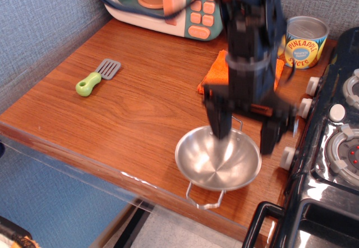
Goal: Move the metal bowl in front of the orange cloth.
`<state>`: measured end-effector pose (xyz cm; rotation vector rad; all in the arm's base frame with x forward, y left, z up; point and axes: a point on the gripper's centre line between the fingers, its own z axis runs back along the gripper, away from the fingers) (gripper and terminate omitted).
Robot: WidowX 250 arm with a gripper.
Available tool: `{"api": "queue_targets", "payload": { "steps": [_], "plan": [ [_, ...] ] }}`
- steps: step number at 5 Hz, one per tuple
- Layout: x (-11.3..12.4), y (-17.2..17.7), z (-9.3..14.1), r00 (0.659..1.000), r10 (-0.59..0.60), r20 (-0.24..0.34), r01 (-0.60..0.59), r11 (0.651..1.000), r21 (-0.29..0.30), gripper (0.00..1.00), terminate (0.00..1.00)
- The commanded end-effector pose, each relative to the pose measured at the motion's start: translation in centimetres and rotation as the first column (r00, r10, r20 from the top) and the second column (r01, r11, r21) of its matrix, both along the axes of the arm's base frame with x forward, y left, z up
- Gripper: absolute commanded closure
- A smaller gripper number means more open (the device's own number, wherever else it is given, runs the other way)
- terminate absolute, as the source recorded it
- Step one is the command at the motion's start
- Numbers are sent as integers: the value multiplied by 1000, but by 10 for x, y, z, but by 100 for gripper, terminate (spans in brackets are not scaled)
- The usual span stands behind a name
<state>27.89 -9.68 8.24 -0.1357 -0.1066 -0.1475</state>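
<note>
The metal bowl [216, 164] sits flat on the wooden table near its front edge, with one wire handle pointing over the edge. The orange cloth [212, 75] lies behind it, mostly hidden by the arm. My gripper [243, 130] is blurred, just above the bowl's far rim. Its jaws are spread wide and hold nothing. One finger [217, 123] is over the bowl's back-left rim, and the other finger [269, 137] is to the right of the bowl.
A toy microwave [162, 4] stands at the back. A pineapple can [305, 41] is at the back right. A green-handled spatula [96, 78] lies at the left. A black toy stove [336, 147] borders the table's right side.
</note>
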Motion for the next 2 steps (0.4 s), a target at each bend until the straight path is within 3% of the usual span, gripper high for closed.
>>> {"api": "queue_targets", "payload": {
  "steps": [1,2],
  "plan": [
    [27,55,56,969,121,217,-138,988,63,0,0],
    [33,67,42,974,168,155,-177,983,50,0,0]
  ]
}}
